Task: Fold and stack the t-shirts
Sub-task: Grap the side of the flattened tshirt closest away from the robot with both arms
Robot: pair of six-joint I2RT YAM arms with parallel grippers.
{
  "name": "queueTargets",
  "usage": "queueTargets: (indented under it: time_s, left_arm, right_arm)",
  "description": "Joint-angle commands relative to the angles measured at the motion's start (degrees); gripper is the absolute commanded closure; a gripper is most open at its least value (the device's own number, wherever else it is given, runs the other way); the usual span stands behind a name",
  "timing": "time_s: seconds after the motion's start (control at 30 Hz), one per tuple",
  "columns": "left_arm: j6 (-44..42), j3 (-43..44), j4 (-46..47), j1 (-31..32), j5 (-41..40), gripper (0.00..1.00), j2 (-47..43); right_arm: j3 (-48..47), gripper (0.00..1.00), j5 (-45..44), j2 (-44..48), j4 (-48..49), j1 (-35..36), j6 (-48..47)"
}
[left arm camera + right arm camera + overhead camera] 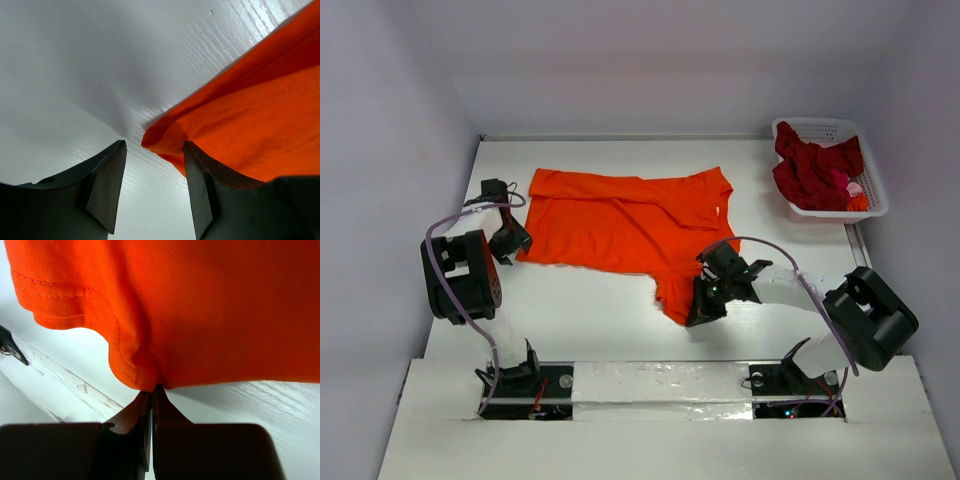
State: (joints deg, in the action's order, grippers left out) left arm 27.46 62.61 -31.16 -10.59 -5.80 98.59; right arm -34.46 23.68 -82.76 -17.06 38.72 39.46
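A bright orange t-shirt (620, 225) lies spread on the white table. My left gripper (516, 244) is open at the shirt's near left corner; in the left wrist view the corner (165, 140) sits just beyond the gap between the fingers (107, 185). My right gripper (700, 312) is shut on the shirt's near right sleeve edge (145, 377), pinching a fold of cloth at the fingertips. Dark red and pink t-shirts (815, 170) lie bunched in the basket.
A white lattice basket (875, 205) stands at the far right of the table. The table's near edge with a taped strip (660, 382) runs between the arm bases.
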Motion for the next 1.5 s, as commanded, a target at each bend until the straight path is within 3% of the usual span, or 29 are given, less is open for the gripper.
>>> queueTargets:
  time_s: [0.0,0.53,0.67,0.77,1.03,1.47]
  left_arm:
    - [0.22,-0.3,1.01,-0.13,-1.32,0.54,0.73]
    - [0.49,-0.73,2.59,-0.13,-1.32,0.59,2.75]
    - [0.31,-0.56,2.24,-0.13,-1.4,0.63,2.84]
    - [0.31,-0.56,1.98,-0.13,-1.4,0.71,2.4]
    - [0.4,-0.82,1.28,-0.13,-1.84,0.73,1.79]
    - [0.57,0.58,0.13,-0.13,-1.05,0.88,1.7]
  right_arm:
    - [-1.14,1.0,-2.85,0.67,-1.22,0.48,-0.7]
    - [-1.75,1.0,-3.47,0.85,-1.84,0.48,-0.97]
    - [-1.84,1.0,-3.29,0.76,-1.93,0.48,-1.14]
    - [-1.84,1.0,-3.29,0.58,-1.84,0.48,-1.14]
    - [-1.93,1.0,-3.12,0.06,-1.66,0.48,-1.23]
    - [-2.63,1.0,-4.08,0.32,-2.54,0.48,-1.32]
